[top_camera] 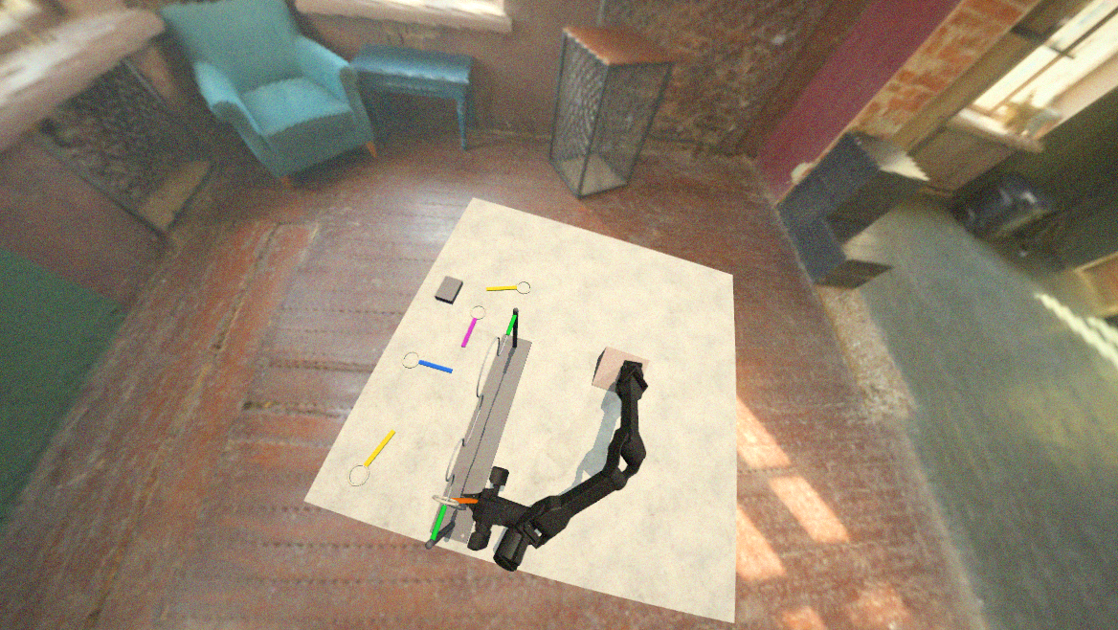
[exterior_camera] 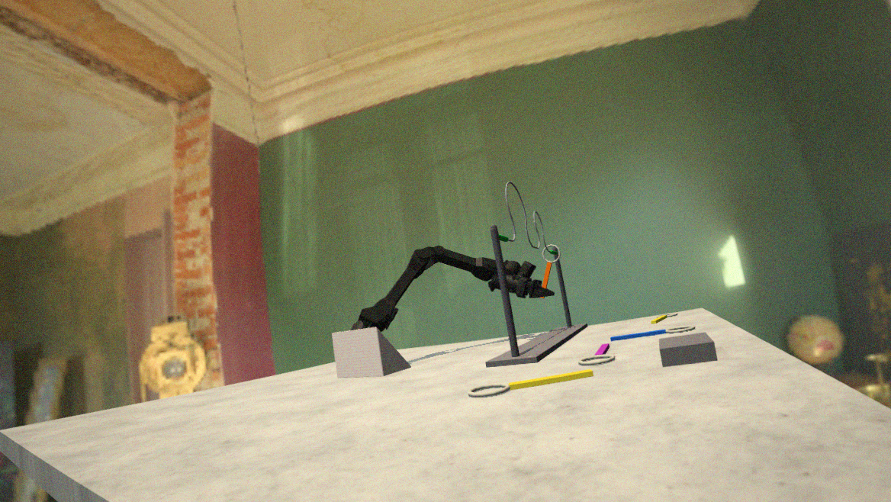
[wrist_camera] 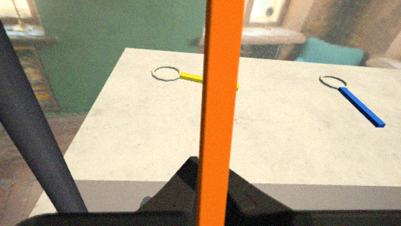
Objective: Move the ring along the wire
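My gripper (top_camera: 475, 501) (exterior_camera: 545, 291) (wrist_camera: 200, 164) is shut on the orange handle (top_camera: 466, 501) (exterior_camera: 547, 275) (wrist_camera: 222, 103), near its lower end. The handle leans slightly in the exterior view. The ring (exterior_camera: 542, 253) is above it, around the wire at the inner end of the near green part (top_camera: 438, 523), by the near post (exterior_camera: 563, 293) (wrist_camera: 31, 131). I cannot tell whether ring and wire touch. The grey wire (exterior_camera: 509, 181) runs in tall bends to the far green part (top_camera: 511, 323) (exterior_camera: 503, 238) at the far post (top_camera: 514, 332) (exterior_camera: 506, 299). The wrist view does not show the ring.
The posts stand on a grey base (top_camera: 492, 391). Beyond it lie two yellow-handled rings, a magenta handle (top_camera: 468, 332) (exterior_camera: 601, 349), a blue handle (top_camera: 436, 366) (wrist_camera: 362, 107) and a grey block (top_camera: 448, 289) (exterior_camera: 687, 350). A pale wedge (exterior_camera: 358, 354) is by the arm's base.
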You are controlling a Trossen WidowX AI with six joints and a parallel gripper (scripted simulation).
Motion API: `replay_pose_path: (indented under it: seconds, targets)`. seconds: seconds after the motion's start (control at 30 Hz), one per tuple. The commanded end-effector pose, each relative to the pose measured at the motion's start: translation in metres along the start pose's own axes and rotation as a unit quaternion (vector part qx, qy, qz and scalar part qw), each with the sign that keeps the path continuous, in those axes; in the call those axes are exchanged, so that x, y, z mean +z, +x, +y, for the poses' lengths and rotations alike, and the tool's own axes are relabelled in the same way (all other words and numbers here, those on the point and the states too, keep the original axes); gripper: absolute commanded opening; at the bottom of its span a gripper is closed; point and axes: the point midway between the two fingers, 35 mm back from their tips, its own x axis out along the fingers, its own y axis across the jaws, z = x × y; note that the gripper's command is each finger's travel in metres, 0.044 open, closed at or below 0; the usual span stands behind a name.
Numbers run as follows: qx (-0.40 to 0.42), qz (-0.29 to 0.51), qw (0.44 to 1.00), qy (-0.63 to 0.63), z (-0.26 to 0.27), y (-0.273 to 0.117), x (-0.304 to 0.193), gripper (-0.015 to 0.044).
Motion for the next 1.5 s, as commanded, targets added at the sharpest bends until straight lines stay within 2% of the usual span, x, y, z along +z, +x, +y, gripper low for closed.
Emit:
replay_pose_path:
  seconds: [0.0,0.17,0.8,1.47]
  targets:
    - [0.002,0.027,1.000,0.002,-0.003,-0.012,0.006,-0.0150]
    - [-0.005,0.060,0.998,-0.012,-0.012,-0.020,0.006,-0.0150]
    - [-0.067,0.060,0.987,-0.136,-0.061,-0.023,0.011,-0.0150]
    - [-0.163,0.055,0.927,-0.333,-0.120,-0.035,0.042,-0.0150]
